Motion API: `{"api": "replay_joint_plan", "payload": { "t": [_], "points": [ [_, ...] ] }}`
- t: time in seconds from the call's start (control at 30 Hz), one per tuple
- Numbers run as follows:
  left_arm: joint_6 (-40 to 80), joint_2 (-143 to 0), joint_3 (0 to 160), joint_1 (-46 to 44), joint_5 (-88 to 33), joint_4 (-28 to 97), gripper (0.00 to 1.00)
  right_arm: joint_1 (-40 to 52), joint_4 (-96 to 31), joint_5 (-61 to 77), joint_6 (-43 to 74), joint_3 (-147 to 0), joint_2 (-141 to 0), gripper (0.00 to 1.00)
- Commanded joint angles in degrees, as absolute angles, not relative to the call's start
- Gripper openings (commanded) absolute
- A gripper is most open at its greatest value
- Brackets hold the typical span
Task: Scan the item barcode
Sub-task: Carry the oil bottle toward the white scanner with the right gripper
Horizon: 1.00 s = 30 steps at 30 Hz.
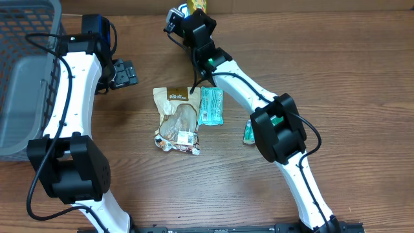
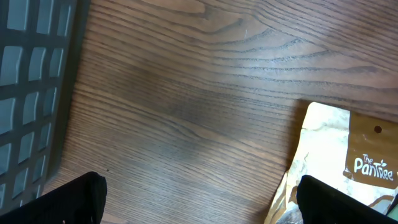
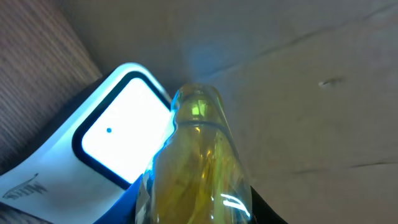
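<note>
My right gripper [image 1: 195, 14] is at the table's far edge, shut on a yellow, glossy, clear-wrapped packet [image 3: 196, 168] whose top shows in the overhead view [image 1: 199, 4]. The packet is held up right beside a white and blue scanner [image 3: 118, 134] with a brightly lit window. No barcode shows on the packet. The right fingers are mostly hidden behind it. My left gripper [image 2: 205, 213] hovers open over bare wood, its right fingertip [image 2: 348, 202] over the edge of a brown snack pouch [image 2: 351, 158].
The brown pouch [image 1: 178, 120] lies mid-table with a teal packet [image 1: 211, 105] at its right. A small green packet [image 1: 248, 134] lies partly under the right arm. A grey mesh basket [image 1: 26, 71] stands at the left edge.
</note>
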<state>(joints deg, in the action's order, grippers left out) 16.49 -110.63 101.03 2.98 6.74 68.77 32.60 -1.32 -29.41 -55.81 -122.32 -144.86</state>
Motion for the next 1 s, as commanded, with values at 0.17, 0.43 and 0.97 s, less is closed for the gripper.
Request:
{"api": "replay_joint_plan", "payload": {
  "t": [0.17,0.43,0.97],
  "points": [
    [16.3,-109.7,102.0,2.6,7.5,68.7,1.0,32.6,0.0,-33.0,-55.5,-123.3,-144.0,0.21],
    [16.3,-109.7,102.0,2.6,7.5,68.7,1.0,32.9,-3.0,-33.6,-48.2,-123.3,-134.8,0.2],
    [16.3,-109.7,102.0,2.6,7.5,68.7,0.99,22.0,-56.8,-20.4,-3.9,-123.4,-112.8,0.19]
  ]
}}
